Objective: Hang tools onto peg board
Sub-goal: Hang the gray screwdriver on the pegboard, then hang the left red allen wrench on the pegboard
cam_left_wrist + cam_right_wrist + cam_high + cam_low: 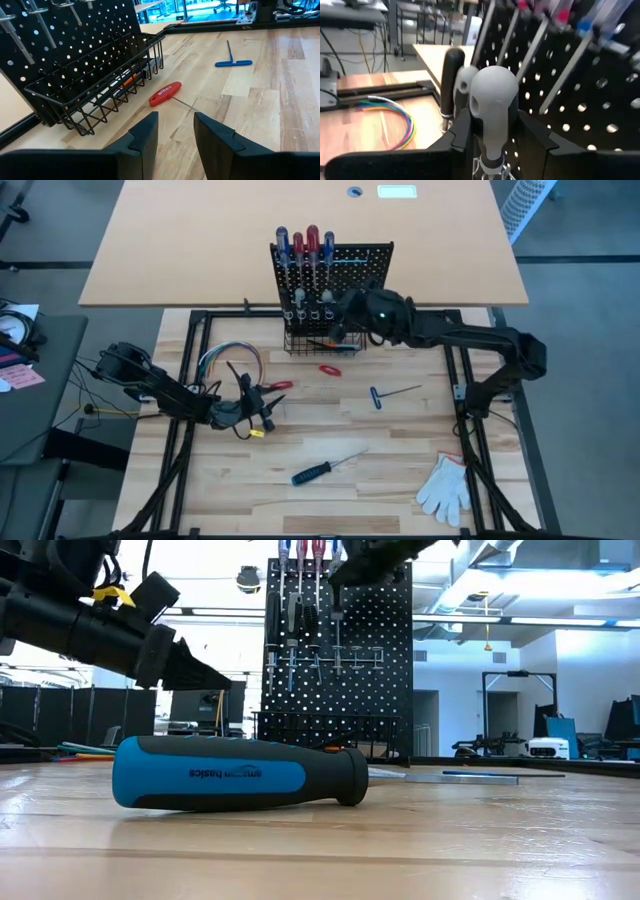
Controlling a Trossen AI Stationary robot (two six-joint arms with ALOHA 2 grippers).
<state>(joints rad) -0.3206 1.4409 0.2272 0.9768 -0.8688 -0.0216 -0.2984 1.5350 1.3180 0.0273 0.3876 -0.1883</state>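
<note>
Right gripper point(487, 145) clenched a grey-handled tool point(492, 95) beside the peg board point(365, 260); it needed steady, upright lowering into a ring.

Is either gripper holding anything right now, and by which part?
The right gripper clamps a grey-handled tool by its handle, at the peg board. The left gripper is open, holding nothing.

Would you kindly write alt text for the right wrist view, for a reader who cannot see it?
The right end effector grips a grey-handled tool close to the black peg board, where other tools' shafts hang. A black-handled tool stands just behind, and coloured wires lie on the table.
</note>
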